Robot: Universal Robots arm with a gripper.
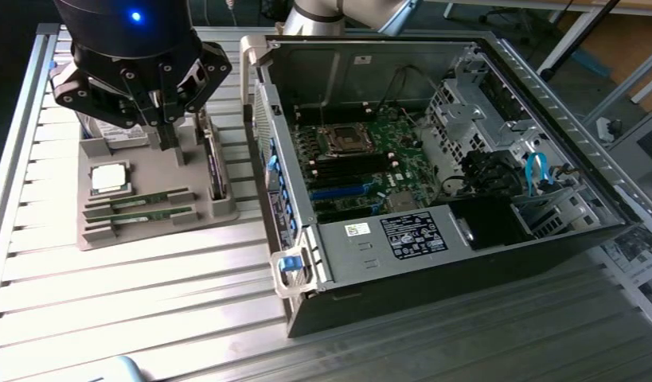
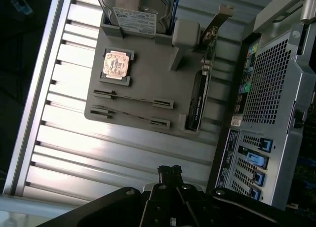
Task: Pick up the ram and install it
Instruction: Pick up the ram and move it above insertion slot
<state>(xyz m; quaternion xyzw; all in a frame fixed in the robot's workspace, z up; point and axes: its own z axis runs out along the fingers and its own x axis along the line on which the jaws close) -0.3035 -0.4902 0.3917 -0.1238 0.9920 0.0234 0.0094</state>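
Two ram sticks stand on edge in the grey holder [image 1: 145, 235], one [image 1: 150, 198] behind the other [image 1: 154, 216]. The wrist view looks down on them as thin lines, the first [image 2: 133, 99] and the second [image 2: 131, 116]. My gripper [image 1: 167, 148] hangs above the holder's back part, near the hard drive and apart from the ram. Its fingers [image 2: 169, 170] are shut together with nothing between them. The open computer case [image 1: 432, 263] lies at the exterior view's right, its motherboard [image 1: 357, 159] exposed with long black and blue slots [image 1: 341, 181].
The holder also carries a square silver processor chip [image 1: 110, 177], a hard drive with a white label [image 2: 136, 12] and an upright expansion card [image 1: 212, 163]. The case's rear wall [image 2: 276, 89] rises close beside the holder. Everything rests on a slatted aluminium table [image 1: 113, 294].
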